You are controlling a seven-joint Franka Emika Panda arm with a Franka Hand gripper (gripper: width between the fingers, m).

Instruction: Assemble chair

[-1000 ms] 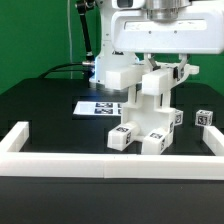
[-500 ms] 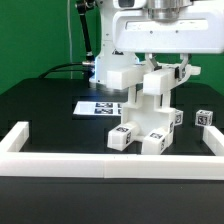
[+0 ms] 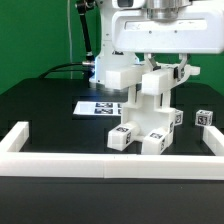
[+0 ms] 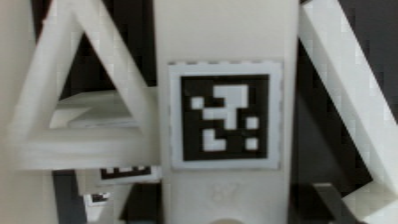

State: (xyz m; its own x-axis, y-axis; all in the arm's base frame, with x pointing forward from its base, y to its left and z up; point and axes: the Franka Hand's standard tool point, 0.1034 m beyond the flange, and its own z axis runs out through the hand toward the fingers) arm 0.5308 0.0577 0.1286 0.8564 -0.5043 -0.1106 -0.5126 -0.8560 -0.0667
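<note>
We see the half-built chair (image 3: 148, 112) standing on the black table (image 3: 45, 105) beside the marker board (image 3: 92, 107), its tagged bar lying level directly beneath the gripper (image 3: 166, 68), whose jaws straddle its top, though we cannot tell if they clamp.

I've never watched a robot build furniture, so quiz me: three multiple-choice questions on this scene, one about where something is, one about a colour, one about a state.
1. Relative to the chair, the small loose tagged block sits:
A at the exterior view's left
B at the exterior view's right
C on top of it

2. The table is:
A black
B red
C yellow

3. The part-built chair:
A lies flat
B stands upright
C hangs in the air

Answers:
1 B, the block sits alone on that side.
2 A, the surface is dark all round.
3 B, its lower ends rest on the table.
</note>
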